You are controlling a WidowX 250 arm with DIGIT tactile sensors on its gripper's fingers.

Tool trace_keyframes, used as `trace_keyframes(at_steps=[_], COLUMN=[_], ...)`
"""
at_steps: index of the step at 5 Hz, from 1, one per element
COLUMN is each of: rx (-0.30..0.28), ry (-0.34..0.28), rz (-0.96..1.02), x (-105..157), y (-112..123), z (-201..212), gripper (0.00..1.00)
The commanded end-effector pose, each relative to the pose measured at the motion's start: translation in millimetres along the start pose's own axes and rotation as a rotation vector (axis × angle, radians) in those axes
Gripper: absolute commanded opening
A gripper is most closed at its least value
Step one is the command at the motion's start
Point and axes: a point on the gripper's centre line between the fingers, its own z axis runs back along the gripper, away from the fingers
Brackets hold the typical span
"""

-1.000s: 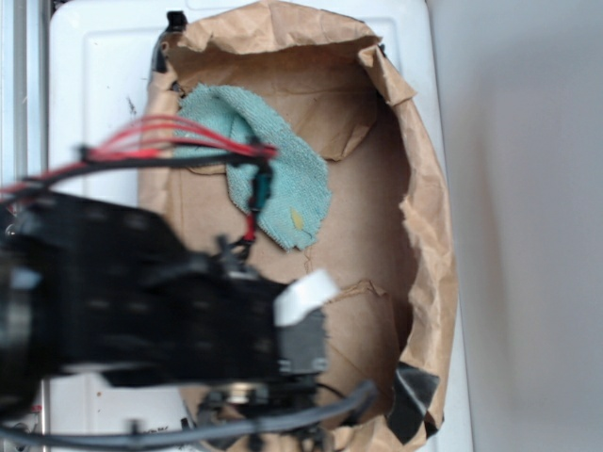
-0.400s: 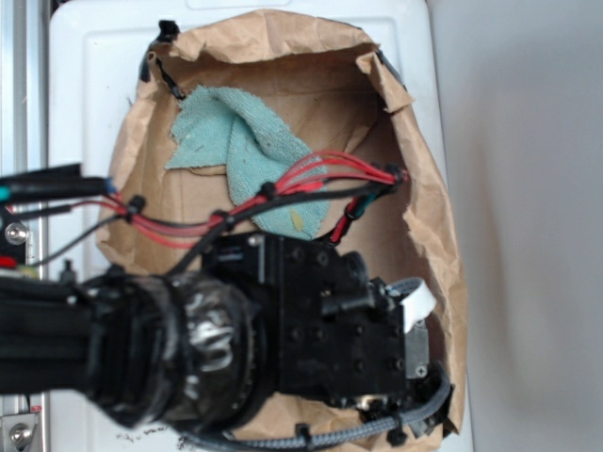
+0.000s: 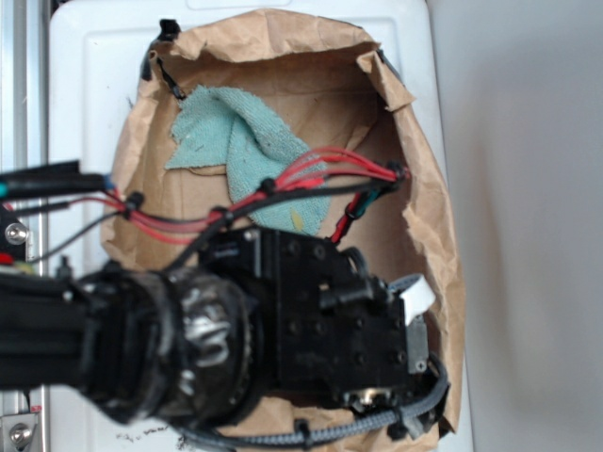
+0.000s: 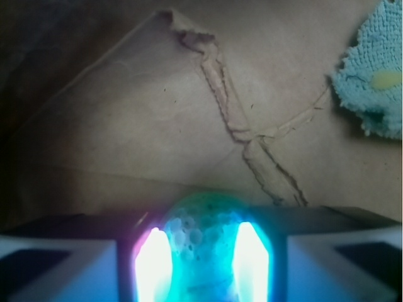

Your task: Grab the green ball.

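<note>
The green ball [image 4: 203,233], a small mint-green dimpled sphere, sits low in the wrist view between two glowing finger pads [image 4: 153,264]. The pads touch it on both sides, so my gripper [image 4: 200,251] is shut on the ball. It rests on or just above the brown paper floor; I cannot tell which. In the exterior view my gripper [image 3: 415,320] is at the lower right inside the paper bag, with only a white finger part showing. The black arm hides the ball there.
A torn brown paper bag [image 3: 429,188] lies open on a white surface [image 3: 94,75], its walls ringing the gripper. A teal terry rag [image 3: 236,141] lies at the bag's upper left and shows as the rag [image 4: 378,88] at the wrist view's right edge. Red and black cables [image 3: 311,179] cross the bag.
The arm has shifted slightly from the bag's lower middle to its lower right. The bag's left side has spread outward. Over the last half second the arm barely moved.
</note>
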Motion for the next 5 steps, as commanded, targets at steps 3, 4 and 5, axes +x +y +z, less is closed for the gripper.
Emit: trace_keyframes(at_steps=[3, 4, 5], rx=[0.044, 0.054, 0.038], ry=[-0.264, -0.268, -0.276], rz=[0.150, 0.141, 0.119], x=[42.7, 36.4, 28.4], y=[43.2, 57.9, 67.8], z=[136.3, 159.9, 175.2], gripper=[0.00, 0.00, 0.00])
